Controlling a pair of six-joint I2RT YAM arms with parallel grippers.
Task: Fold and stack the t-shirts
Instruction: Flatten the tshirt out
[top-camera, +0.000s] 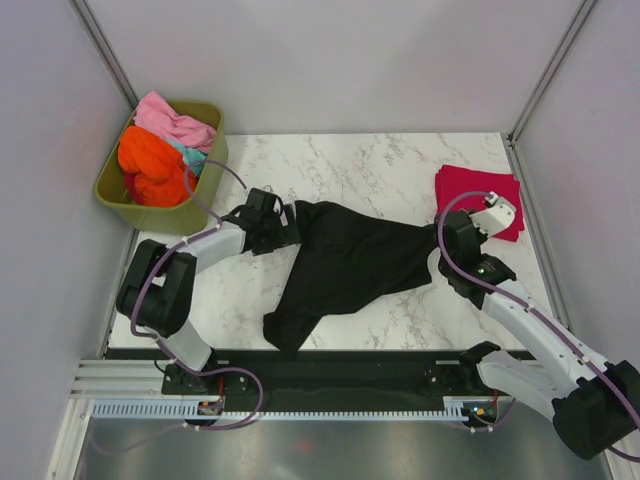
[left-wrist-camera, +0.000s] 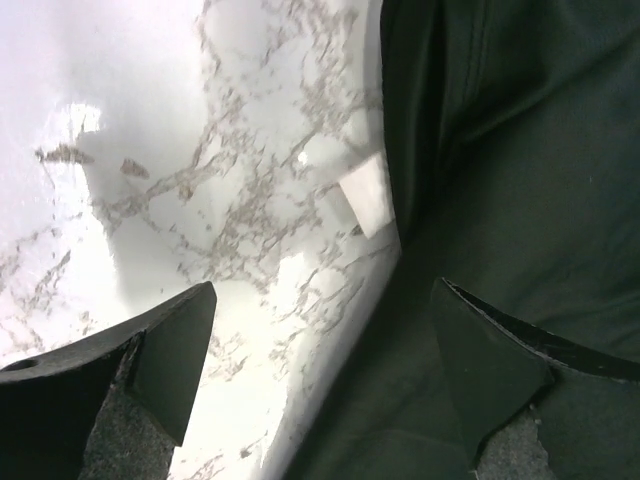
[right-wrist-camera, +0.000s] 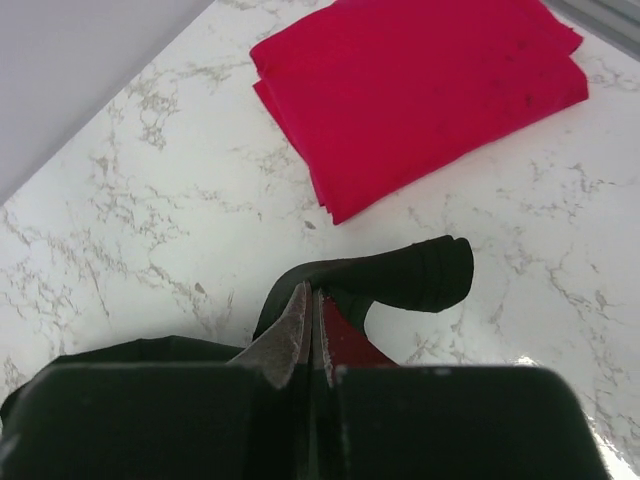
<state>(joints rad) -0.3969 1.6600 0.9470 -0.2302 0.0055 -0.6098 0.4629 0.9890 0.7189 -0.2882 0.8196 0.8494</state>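
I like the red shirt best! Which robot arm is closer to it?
Right. The right gripper pinches the black shirt just beside the folded red shirt. The left gripper is open at the far side of the black shirt, by the green tub.

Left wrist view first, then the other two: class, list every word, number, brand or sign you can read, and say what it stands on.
No readable text anywhere.
White label on the black t-shirt: blurred, nothing legible.
Red t-shirt and green tub: no markings seen.
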